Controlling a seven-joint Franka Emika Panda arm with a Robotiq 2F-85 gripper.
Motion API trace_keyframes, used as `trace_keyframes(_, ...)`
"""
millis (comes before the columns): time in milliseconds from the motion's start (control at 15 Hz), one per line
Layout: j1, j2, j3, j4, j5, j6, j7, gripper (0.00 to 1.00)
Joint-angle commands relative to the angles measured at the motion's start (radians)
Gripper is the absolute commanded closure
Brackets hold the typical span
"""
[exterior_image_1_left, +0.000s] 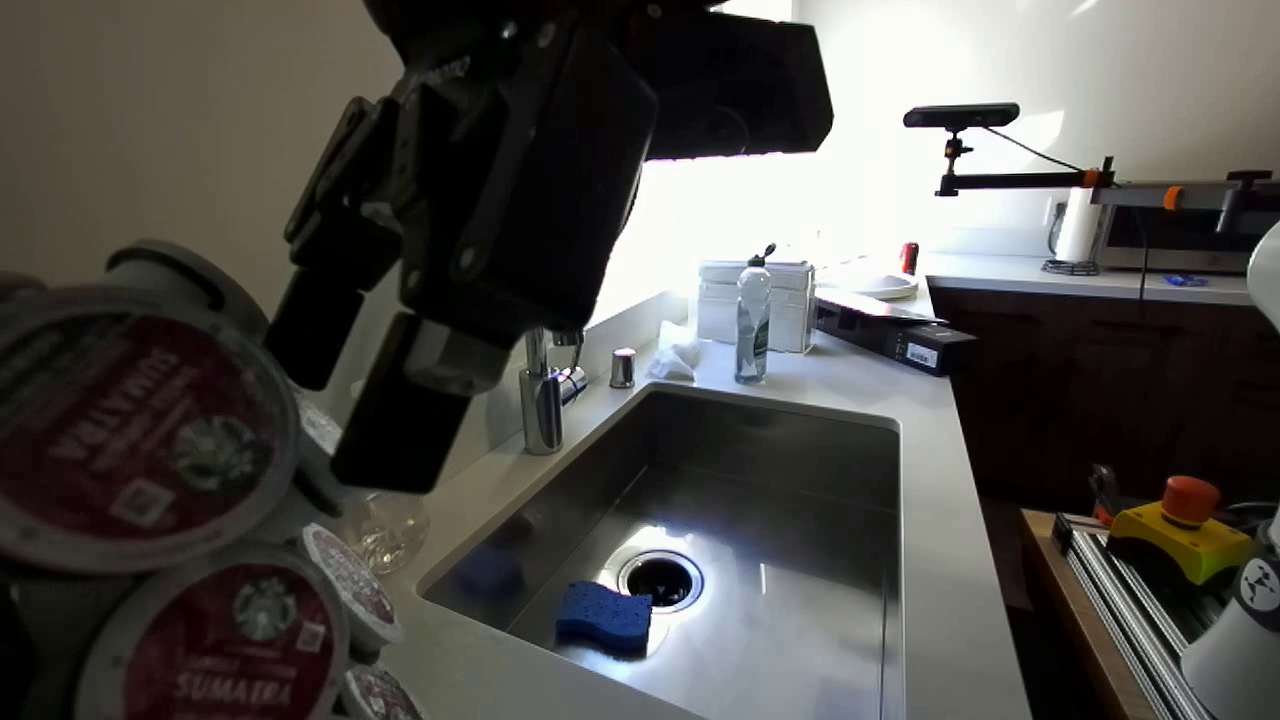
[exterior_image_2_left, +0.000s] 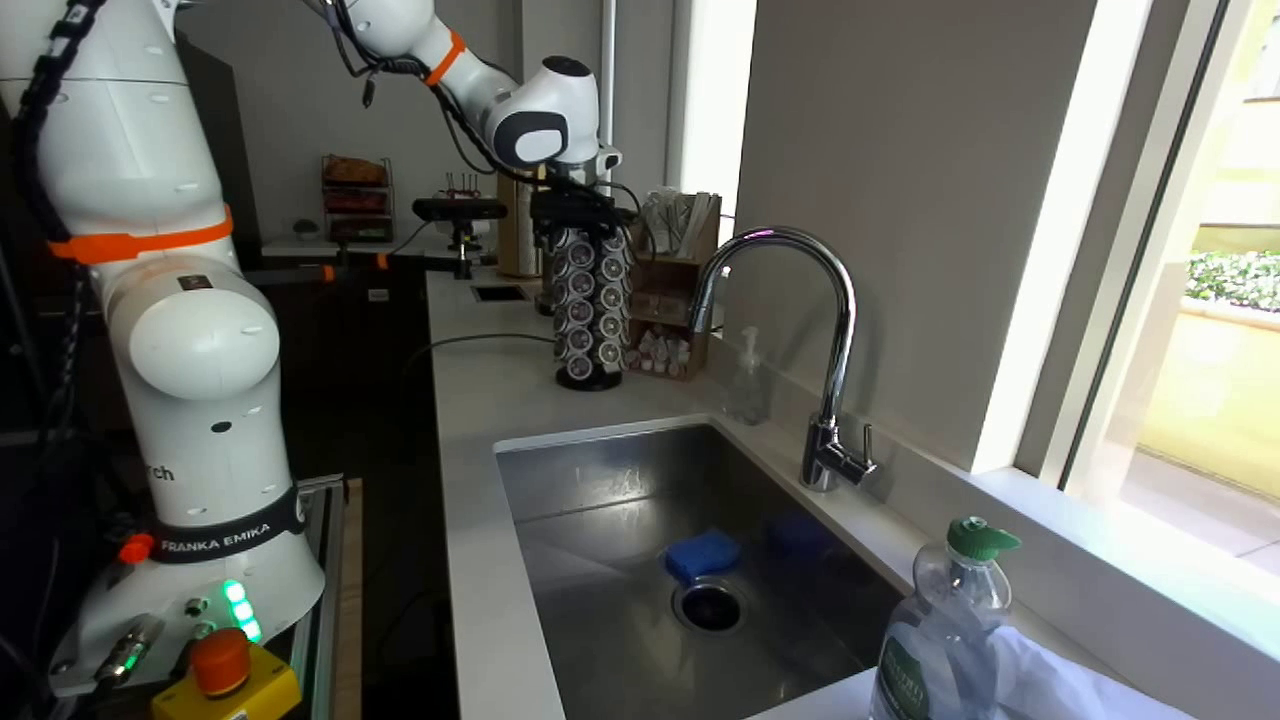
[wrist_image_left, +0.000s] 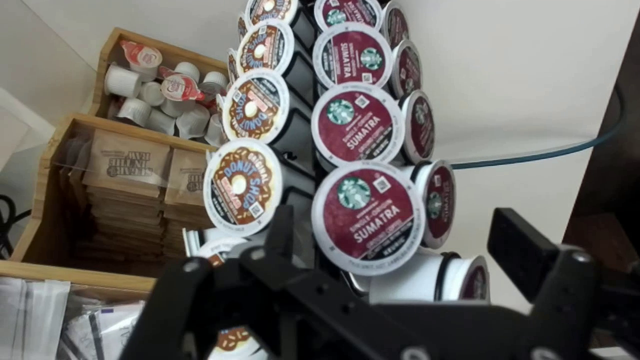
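Note:
My gripper (wrist_image_left: 397, 237) stands open over the top of a carousel of coffee pods, its fingers wide apart. Between them in the wrist view lies a dark red Sumatra pod (wrist_image_left: 370, 215), with gaps on both sides. The left finger (wrist_image_left: 281, 227) sits near this pod and a brown Donut Shop pod (wrist_image_left: 242, 187); whether it touches either I cannot tell. The right finger (wrist_image_left: 520, 250) hangs over the counter side. In an exterior view the carousel (exterior_image_2_left: 590, 300) stands upright on a black base. Blurred pods (exterior_image_1_left: 140, 430) fill the foreground beside the gripper (exterior_image_1_left: 345, 420) in an exterior view.
A wooden organizer (wrist_image_left: 72, 125) with creamer cups and sugar packets stands close beside the carousel. The sink (exterior_image_2_left: 600, 640) holds a blue sponge (exterior_image_2_left: 702, 555). A tall faucet (exterior_image_2_left: 845, 330) and a soap dispenser (exterior_image_2_left: 747, 385) rise nearby. A cable (wrist_image_left: 530, 157) crosses the counter.

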Motion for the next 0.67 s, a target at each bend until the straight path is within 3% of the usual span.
trace_keyframes(0, 0.011, -0.007, 0.008, -0.03, 0.02, 0.075, -0.017, 0.0)
trace_keyframes(600, 0.013, -0.018, -0.002, -0.049, 0.011, 0.156, -0.012, 0.0)
